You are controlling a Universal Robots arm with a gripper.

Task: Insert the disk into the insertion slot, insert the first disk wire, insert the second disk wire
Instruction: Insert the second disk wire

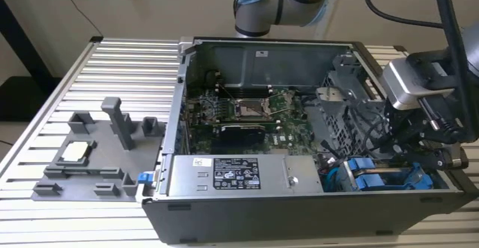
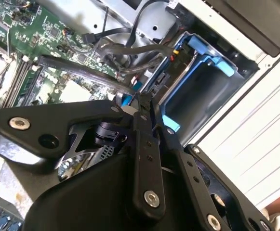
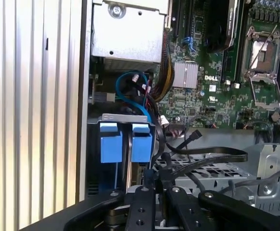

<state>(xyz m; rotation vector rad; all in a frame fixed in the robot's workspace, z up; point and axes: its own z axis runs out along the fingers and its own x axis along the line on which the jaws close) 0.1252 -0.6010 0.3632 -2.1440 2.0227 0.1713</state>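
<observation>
The end effector [image 2: 140,102] was clenched, its black fingers [image 2: 142,144] drawn together at their tips. In the second wrist view those tips sat among a bundle of dark cables [image 2: 130,48], with a small blue connector [image 2: 126,100] right at them; whether they actually pinched it could not be told. In the exterior view the end effector [image 1: 441,155] hung at the right end of the open computer case [image 1: 299,214], above the drive bay, with the arm's grey wrist block [image 1: 408,82] above it and the arm's elbow joint [image 1: 281,4] beyond the far wall of the case.

The disk [image 3: 110,142] in its bright blue carrier was seated in the drive bay, alongside a second blue carrier front [image 3: 142,142]; which of the two fronts belonged to it was not certain. The exterior view showed the same blue fronts [image 1: 371,179] at the near right corner of the case.

The first wrist view showed blue data cables [image 3: 130,91] looping from above the bay toward the motherboard [image 3: 217,91] and the silver power supply [image 3: 130,29]. The exterior view showed the labelled face of the power supply [image 1: 239,175], the ribbed metal counter [image 1: 120,74], and a grey fixture tray [image 1: 97,158] to the exterior view's left of the case, carrying a small white and gold part [image 1: 77,151].
</observation>
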